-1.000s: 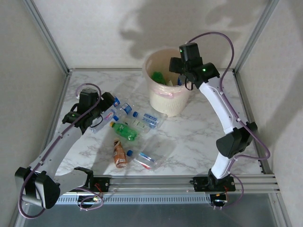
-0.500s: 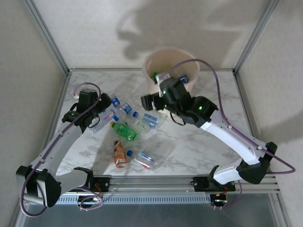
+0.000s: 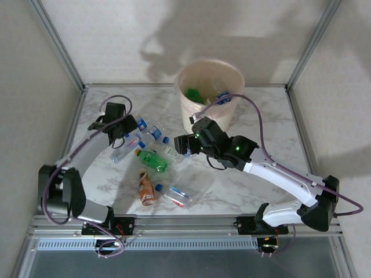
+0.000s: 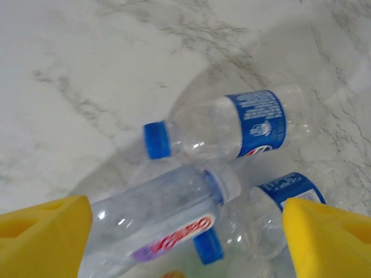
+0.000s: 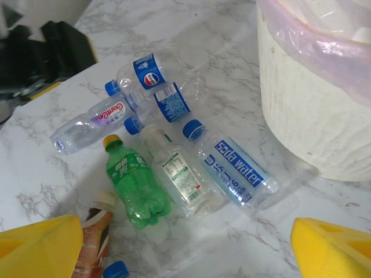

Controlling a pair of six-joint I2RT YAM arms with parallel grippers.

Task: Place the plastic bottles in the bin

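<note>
right gripper point(image 3: 180, 142), jaws open and empty, has swung from the round peach-beige bin point(image 3: 200, 120) to the small plastic bottles point(image 5: 235, 168) for another pick; left gripper point(image 3: 128, 128) likewise open.

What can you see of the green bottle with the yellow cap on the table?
The green bottle is small, of translucent green plastic, with a green label in white lettering and a yellow cap screwed on. It lies on its side on the marble table, not yet binned. A clear bottle with a white cap lies close alongside it, and a brown-labelled bottle lies near its base end. No gripper touches it.
</note>
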